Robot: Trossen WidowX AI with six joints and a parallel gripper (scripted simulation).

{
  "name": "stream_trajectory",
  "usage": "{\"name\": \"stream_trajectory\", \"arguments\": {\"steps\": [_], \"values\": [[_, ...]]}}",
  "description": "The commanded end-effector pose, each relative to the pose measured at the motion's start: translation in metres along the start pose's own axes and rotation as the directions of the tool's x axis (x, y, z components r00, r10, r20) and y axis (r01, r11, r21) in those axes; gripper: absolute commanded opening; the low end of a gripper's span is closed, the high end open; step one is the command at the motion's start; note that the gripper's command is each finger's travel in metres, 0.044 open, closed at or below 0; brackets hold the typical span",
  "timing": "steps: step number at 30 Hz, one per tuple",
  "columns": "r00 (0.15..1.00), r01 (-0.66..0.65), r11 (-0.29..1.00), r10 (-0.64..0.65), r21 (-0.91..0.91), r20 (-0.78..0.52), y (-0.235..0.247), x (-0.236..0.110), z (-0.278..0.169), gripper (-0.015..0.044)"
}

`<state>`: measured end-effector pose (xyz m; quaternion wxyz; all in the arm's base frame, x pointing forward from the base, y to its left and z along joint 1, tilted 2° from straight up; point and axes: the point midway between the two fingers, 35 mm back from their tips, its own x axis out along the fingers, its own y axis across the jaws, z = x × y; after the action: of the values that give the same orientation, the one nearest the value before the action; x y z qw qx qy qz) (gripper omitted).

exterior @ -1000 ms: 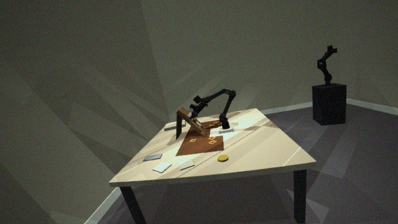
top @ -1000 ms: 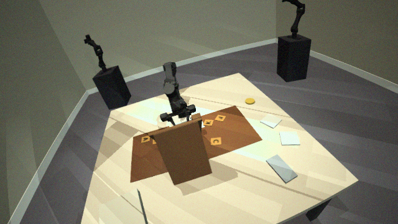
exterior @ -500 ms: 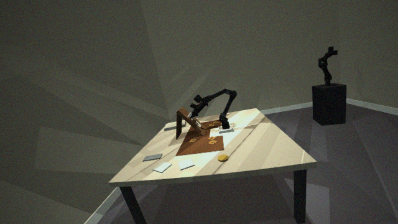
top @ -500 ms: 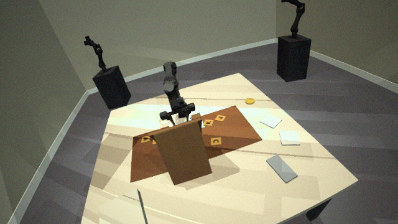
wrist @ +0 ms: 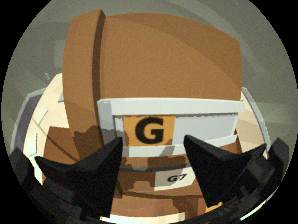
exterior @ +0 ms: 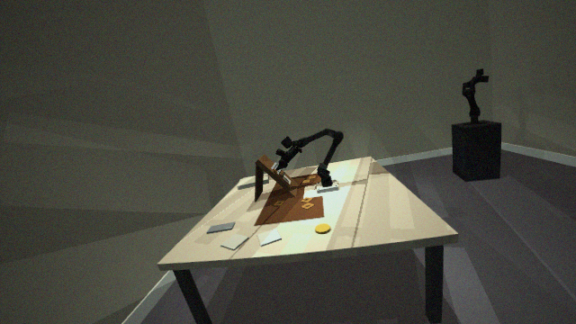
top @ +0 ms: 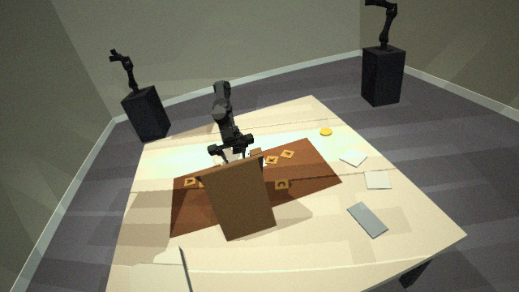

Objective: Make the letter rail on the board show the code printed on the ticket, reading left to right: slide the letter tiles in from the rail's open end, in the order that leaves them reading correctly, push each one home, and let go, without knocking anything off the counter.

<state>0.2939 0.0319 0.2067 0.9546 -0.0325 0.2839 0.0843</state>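
Observation:
The brown slanted board [top: 239, 199] [exterior: 263, 166] [wrist: 166, 56] stands on the brown mat [top: 312, 162] [exterior: 288, 211]. In the wrist view its white letter rail [wrist: 202, 123] holds one orange tile marked G [wrist: 149, 131], toward the rail's left part. The white ticket [wrist: 174, 177] below the rail reads G7. My gripper [top: 232, 156] [exterior: 280, 170] [wrist: 153, 140] is open, right in front of the rail; its fingers stand to either side of the G tile and a little below it, not gripping it. Several loose orange tiles lie on the mat, among them three to the right of the board [top: 287, 153] [top: 272, 160] [top: 281, 184].
Another tile [top: 189, 181] lies on the mat left of the board. A yellow disc [top: 325, 131] [exterior: 322, 229] lies beyond the mat. Three flat cards [top: 353, 157] [top: 377, 179] [top: 367, 219] lie at the table's right side. Two other arms stand on black pedestals off the table.

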Motion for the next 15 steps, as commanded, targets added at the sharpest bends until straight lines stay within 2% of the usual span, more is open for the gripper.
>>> {"name": "stream_trajectory", "arguments": {"steps": [1,15], "values": [[1.000,-0.004,1.000,0.004,-0.005,0.005,0.0003,-0.0033,0.0001,0.0295],[1.000,-0.004,1.000,0.004,-0.005,0.004,-0.0005,-0.0076,-0.0007,0.0295]]}}
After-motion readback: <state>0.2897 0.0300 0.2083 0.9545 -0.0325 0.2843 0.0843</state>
